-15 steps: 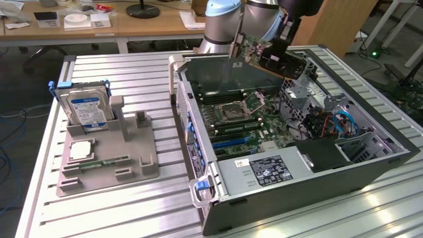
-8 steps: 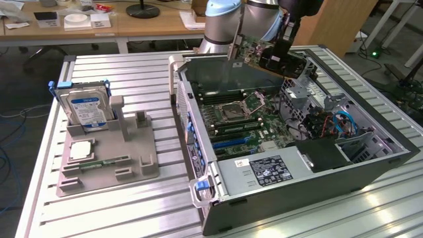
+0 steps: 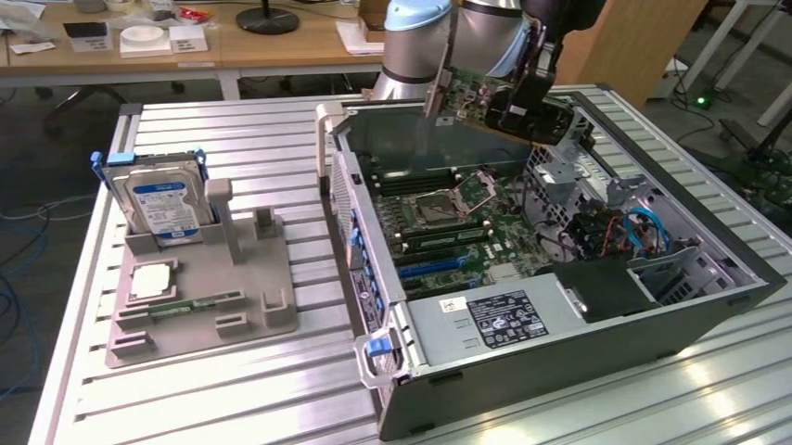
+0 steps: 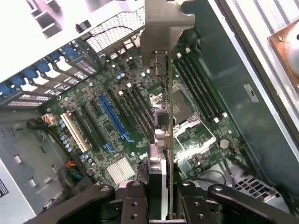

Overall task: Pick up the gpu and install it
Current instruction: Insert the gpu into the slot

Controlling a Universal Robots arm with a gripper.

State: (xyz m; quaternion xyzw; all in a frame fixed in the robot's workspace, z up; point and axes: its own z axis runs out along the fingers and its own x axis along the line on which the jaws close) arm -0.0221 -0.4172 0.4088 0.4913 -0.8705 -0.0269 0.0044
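Tool (image 4: 160, 193) pinching the gpu (image 3: 474, 95), card tilted, held above the open computer case (image 3: 544, 371), over its motherboard (image 3: 452, 227)

robotics lab, bench setup. slotted aluminium table (image 3: 223, 130) carries an open pc case (image 3: 557, 366) and a grey fixture (image 3: 248, 315) with a hard drive (image 3: 159, 199) racked upright. robot arm (image 3: 415, 37) over the case, gpu (image 3: 470, 97) clamped in its gripper (image 3: 517, 113). wooden desks (image 3: 285, 51) behind, small boxes and papers on them. loose cables (image 3: 10, 306) on the floor at the exterior view's left.
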